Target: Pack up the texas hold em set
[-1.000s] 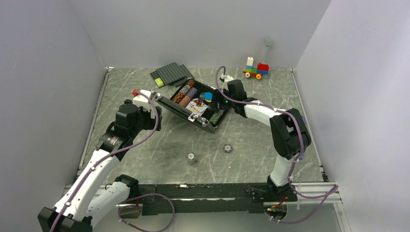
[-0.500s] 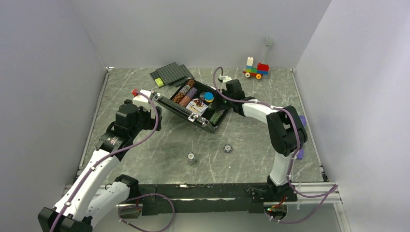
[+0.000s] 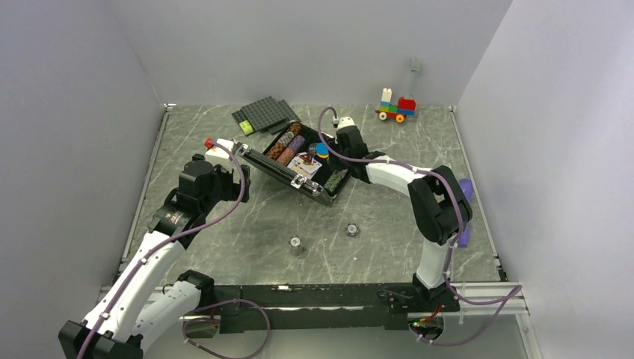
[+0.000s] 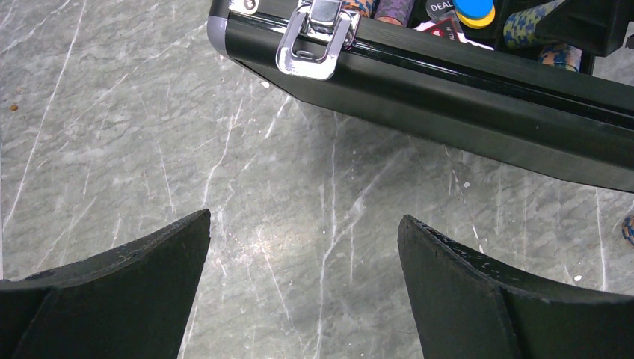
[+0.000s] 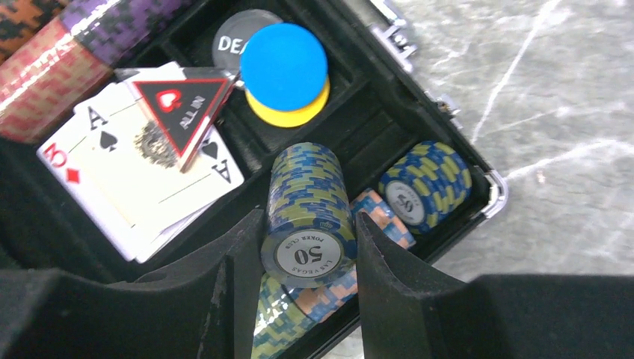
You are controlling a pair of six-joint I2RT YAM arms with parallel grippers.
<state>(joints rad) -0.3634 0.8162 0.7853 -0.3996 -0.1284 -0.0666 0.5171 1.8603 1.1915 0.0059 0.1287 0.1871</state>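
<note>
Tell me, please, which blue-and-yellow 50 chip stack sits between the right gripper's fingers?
The left 50 stack, clamped by the right gripper; the other 50 stack lies free beside the briefcase corner.

Hidden parts at the briefcase (image 5: 359,105)
Blue disc (image 5: 284,56) covers the dealer button's (image 5: 228,41) word; right gripper (image 5: 309,221) fingers (image 5: 224,299) hide the chip roll's (image 5: 303,187) sides.

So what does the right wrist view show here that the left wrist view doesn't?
Only right wrist: the right gripper clamped on a blue-and-yellow chip stack, plus the playing cards. Only left wrist: the left gripper open over the table, and the long outer wall of the briefcase with its latch. Both: the briefcase and the blue disc inside it.
</note>
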